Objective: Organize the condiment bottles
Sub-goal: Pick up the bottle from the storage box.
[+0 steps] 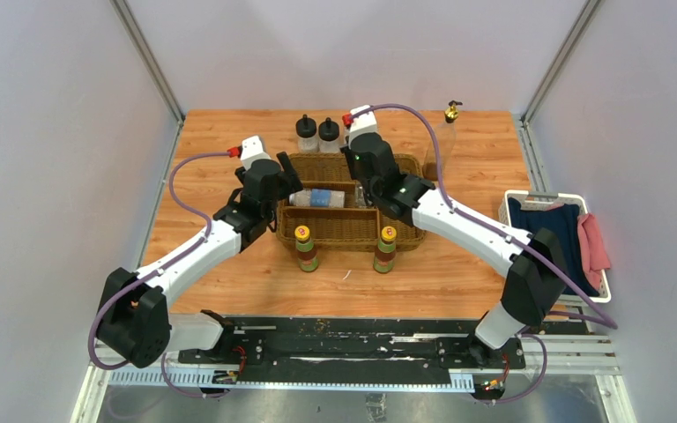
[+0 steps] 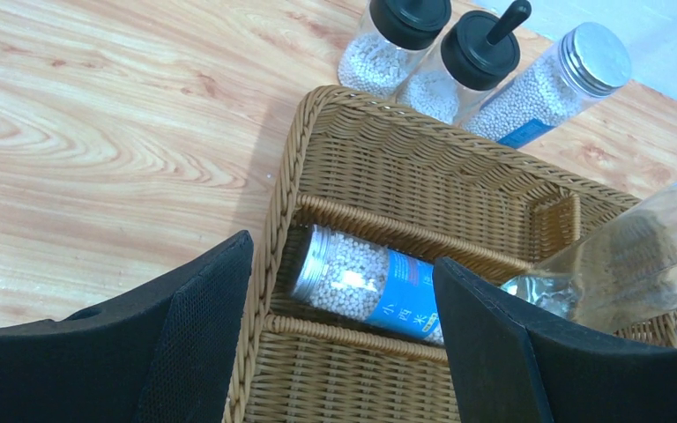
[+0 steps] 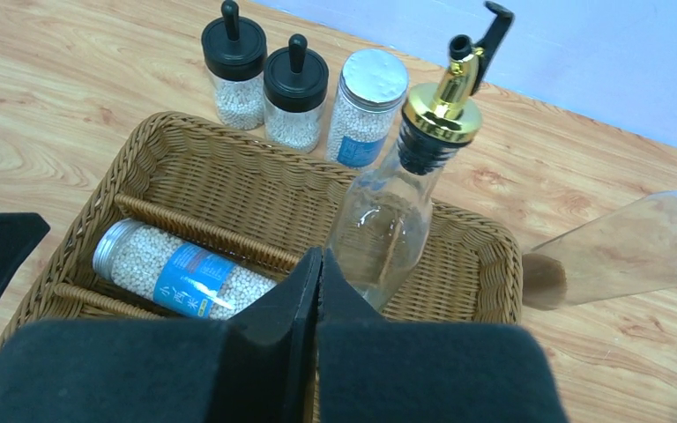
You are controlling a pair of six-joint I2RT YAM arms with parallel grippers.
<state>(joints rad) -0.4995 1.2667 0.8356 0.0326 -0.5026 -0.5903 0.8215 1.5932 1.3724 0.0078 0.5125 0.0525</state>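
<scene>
Right claw [image 3: 319, 264]: pads pressed flat together, nothing between them. Left claw [image 2: 342, 256]: open and empty, hanging over the left end of the basket [image 3: 264, 189].

Behind both claws, on the robot's side of the basket, two yellow-capped bottles [image 1: 307, 248] stand on the tabletop [image 1: 229, 141]. Directly below the left claw, and to the left of the right claw, a grey-lidded lying jar [image 3: 185, 273] rests in the middle compartment.

Just ahead of the right claw's tips is the gold-topped bottle [image 3: 388, 220], with its base inside the basket. Contact with the claw cannot be confirmed.

Assessment: the bottle is clear, smooth, probably glass, and looks empty and light. It is top-heavy under its spout and likely to slip or tip. Take hold across the body below the shoulder, not at the pourer.

Beyond the basket stand two black-capped jars [image 3: 234, 66] and a standing jar [image 3: 363, 106]. To the right of the right claw is a second clear bottle [image 3: 621, 251], only partly in view.
</scene>
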